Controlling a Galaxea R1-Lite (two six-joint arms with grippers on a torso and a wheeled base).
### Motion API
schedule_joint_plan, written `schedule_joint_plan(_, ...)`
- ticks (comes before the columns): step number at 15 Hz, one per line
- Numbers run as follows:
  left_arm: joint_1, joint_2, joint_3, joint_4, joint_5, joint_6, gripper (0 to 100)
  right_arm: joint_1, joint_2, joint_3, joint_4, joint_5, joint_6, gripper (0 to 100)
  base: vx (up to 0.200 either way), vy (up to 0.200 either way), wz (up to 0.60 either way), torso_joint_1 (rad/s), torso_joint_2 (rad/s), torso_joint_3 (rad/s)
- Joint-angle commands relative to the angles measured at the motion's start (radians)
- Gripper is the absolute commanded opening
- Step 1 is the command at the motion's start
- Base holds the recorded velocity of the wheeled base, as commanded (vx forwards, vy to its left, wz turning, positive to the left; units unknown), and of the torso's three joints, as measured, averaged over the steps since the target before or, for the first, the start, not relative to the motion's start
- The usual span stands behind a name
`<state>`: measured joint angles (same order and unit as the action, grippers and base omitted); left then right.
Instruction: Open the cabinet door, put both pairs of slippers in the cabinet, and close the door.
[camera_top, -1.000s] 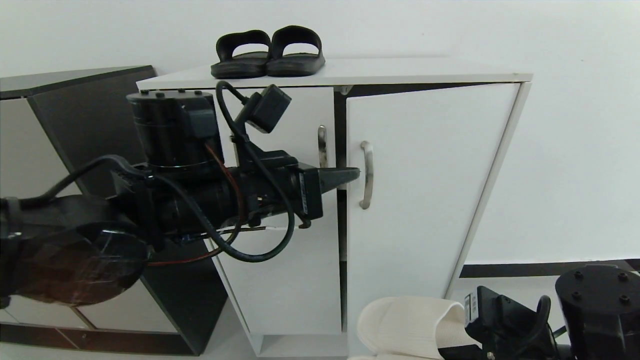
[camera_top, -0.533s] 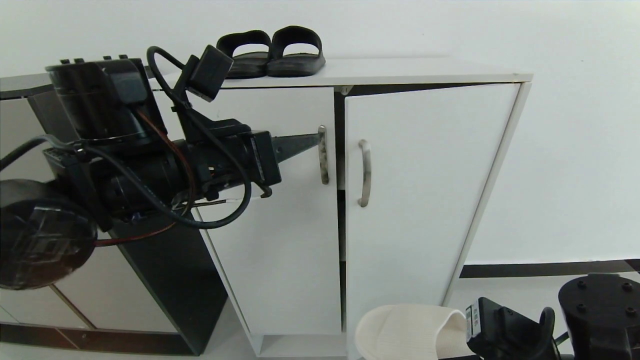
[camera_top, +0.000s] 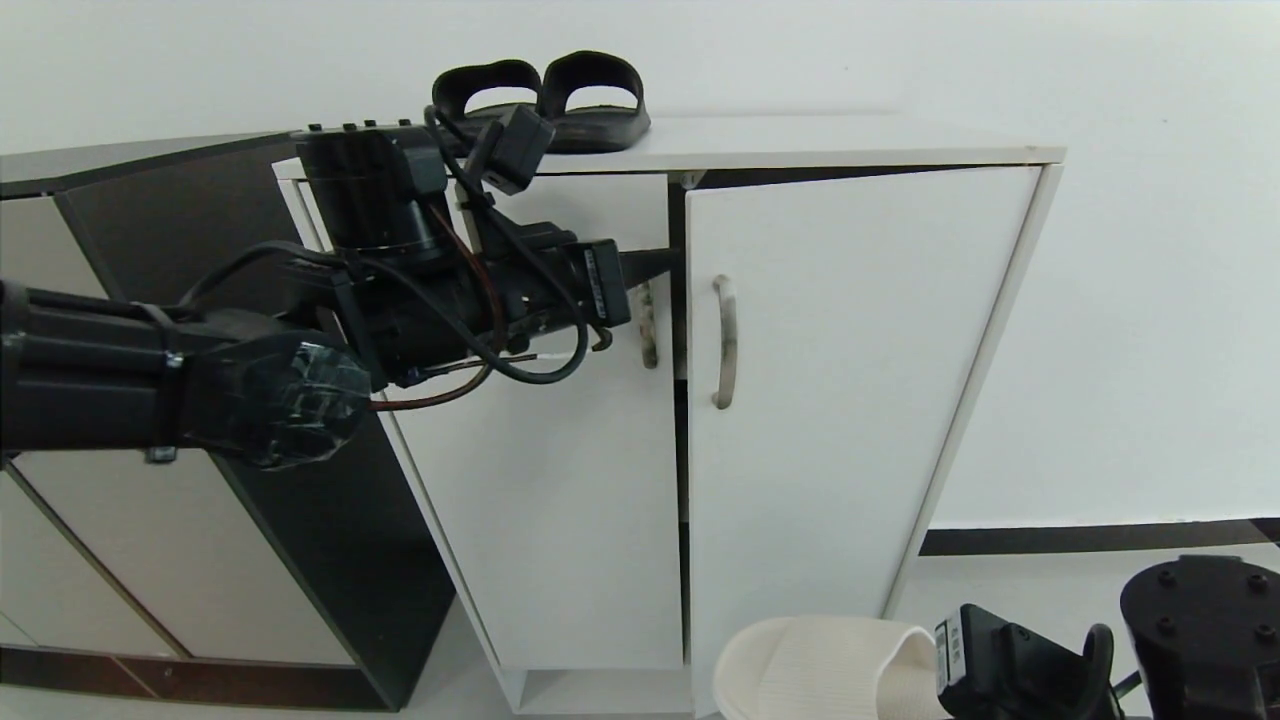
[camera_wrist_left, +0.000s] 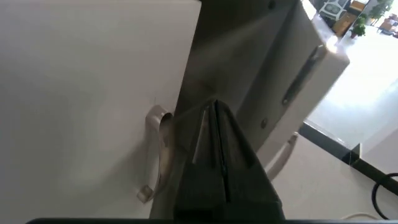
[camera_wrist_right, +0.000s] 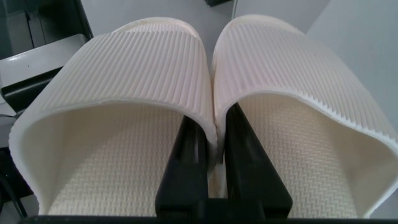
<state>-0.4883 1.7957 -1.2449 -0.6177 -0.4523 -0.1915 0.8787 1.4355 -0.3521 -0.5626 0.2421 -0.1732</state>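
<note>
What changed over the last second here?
The left gripper, shut, drew back from the right door's handle, rose, and now pokes into the gap by the top of the left handle. The right gripper sank slightly with the white slippers. The black slippers stayed on the cabinet top.

Plain white wall (camera_top: 1150, 300) seen across upper frame. Black skirting strip (camera_top: 1080, 538) seen at lower right, pale floor (camera_top: 1020, 580) below. Dark sideboard (camera_top: 170, 210) placed at left.

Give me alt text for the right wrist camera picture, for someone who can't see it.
The right gripper clamps a pair of cream ribbed slippers by their touching inner strap edges, one black finger inside each. Their openings face the camera.
</note>
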Motion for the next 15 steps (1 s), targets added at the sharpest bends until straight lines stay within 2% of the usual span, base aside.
schedule_joint_plan(1, -0.004, 0.071, -0.051, -0.004, 0.0, 0.0, 0, 0.0, 0.003, 0.001, 0.0, 0.0, 0.0, 0, 0.0, 0.0, 0.0, 0.0, 0.0, 0.0)
schedule_joint_plan(11, -0.024, 0.057, -0.038, -0.004, 0.003, 0.003, 0, 0.0, 0.013, 0.001, 0.003, 0.002, 0.003, 0, 0.0, 0.0, 0.0, 0.0, 0.0, 0.0)
schedule_joint_plan(12, -0.026, 0.056, -0.031, -0.005, 0.003, 0.004, 0, 0.005, 0.013, 0.002, 0.003, 0.003, 0.006, 0, -0.2, 0.0, 0.0, -0.002, 0.0, 0.002)
schedule_joint_plan(13, -0.052, 0.037, 0.001, -0.039, 0.027, 0.001, 0, 0.046, 0.002, 0.021, 0.004, 0.003, 0.011, 0, -0.2, 0.0, 0.0, 0.012, 0.0, -0.007)
schedule_joint_plan(14, -0.104, 0.02, 0.044, -0.088, 0.049, 0.001, 0, 0.082, -0.012, 0.035, 0.004, 0.002, 0.02, 0, -0.2, 0.0, 0.0, 0.002, 0.0, 0.002)
schedule_joint_plan(15, -0.179, -0.003, 0.084, -0.111, 0.073, 0.003, 0, 0.103, -0.02, 0.039, 0.004, 0.002, 0.031, 0, -0.2, 0.0, 0.0, -0.002, 0.0, 0.002)
